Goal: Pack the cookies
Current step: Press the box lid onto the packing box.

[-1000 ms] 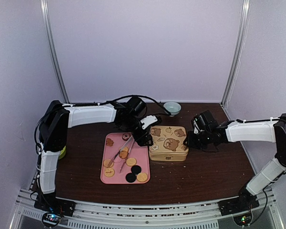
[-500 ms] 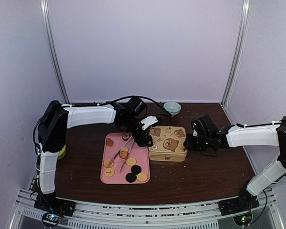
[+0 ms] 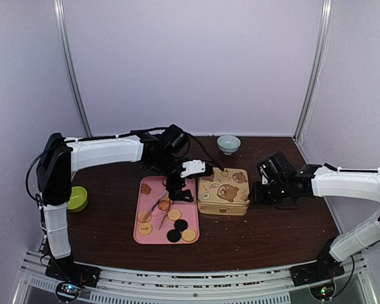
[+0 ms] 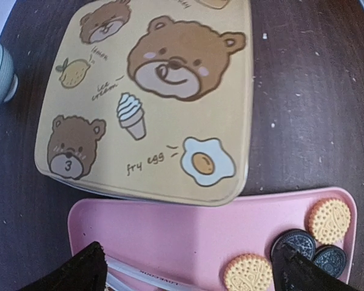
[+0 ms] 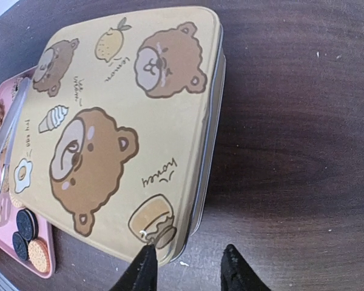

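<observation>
The cookies (image 3: pixel 173 215) lie on a pink tray (image 3: pixel 147 238) left of a gold bear tin (image 3: pixel 223 192) whose lid is on. They are mostly tan (image 4: pixel 329 220), with black ones (image 4: pixel 297 244) among them. My left gripper (image 3: pixel 180 189) hangs over the tray's far right corner, beside the tin. In the left wrist view it (image 4: pixel 188 276) stands wide open and empty above the tray (image 4: pixel 188 233). My right gripper (image 3: pixel 260 192) is at the tin's right side. It (image 5: pixel 188 273) is open, one fingertip over the tin's (image 5: pixel 121 121) near corner, the other over bare table.
Clear tongs (image 3: pixel 161 202) lie across the tray's far half. A pale green bowl (image 3: pixel 228 144) stands at the back behind the tin. A green object (image 3: pixel 76 198) sits by the left arm. Crumbs dot the dark wooden table (image 3: pixel 266 228).
My left gripper has risen a little over the tray's far right corner and opened wider. The right gripper shifted slightly right along the tin's side and its jaws widened.
</observation>
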Tool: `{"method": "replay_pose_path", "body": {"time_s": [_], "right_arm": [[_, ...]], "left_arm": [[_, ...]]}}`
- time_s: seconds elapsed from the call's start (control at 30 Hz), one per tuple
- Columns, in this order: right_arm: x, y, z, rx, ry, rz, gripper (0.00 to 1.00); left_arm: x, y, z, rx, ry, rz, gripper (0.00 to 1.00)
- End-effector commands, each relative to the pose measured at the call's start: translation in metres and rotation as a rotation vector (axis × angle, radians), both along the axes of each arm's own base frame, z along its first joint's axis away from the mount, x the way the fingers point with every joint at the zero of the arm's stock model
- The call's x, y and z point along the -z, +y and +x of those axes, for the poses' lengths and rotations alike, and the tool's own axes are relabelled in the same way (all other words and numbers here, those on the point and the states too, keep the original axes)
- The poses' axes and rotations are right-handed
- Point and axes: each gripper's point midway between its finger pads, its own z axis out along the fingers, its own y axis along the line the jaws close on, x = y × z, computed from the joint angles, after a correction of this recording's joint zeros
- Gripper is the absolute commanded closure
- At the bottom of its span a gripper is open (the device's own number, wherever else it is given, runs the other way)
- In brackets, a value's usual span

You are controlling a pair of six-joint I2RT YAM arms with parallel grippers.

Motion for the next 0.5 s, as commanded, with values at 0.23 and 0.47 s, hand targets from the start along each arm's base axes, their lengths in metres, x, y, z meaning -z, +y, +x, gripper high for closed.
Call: {"method": "replay_pose_path", "body": {"time_s": [0.23, 0.47], "right_arm": [[-0.057, -0.011, 0.001, -0.062, -0.122, -0.05, 0.57], [-0.068, -0.022, 0.004, -0.013, -0.167, -0.017, 0.59]], "left_arm": [[0.004, -0.024, -0.037, 0.334, -0.202, 0.078, 0.02], [0.01, -0.047, -0.022, 0.326, -0.351, 0.105, 0.12]]}}
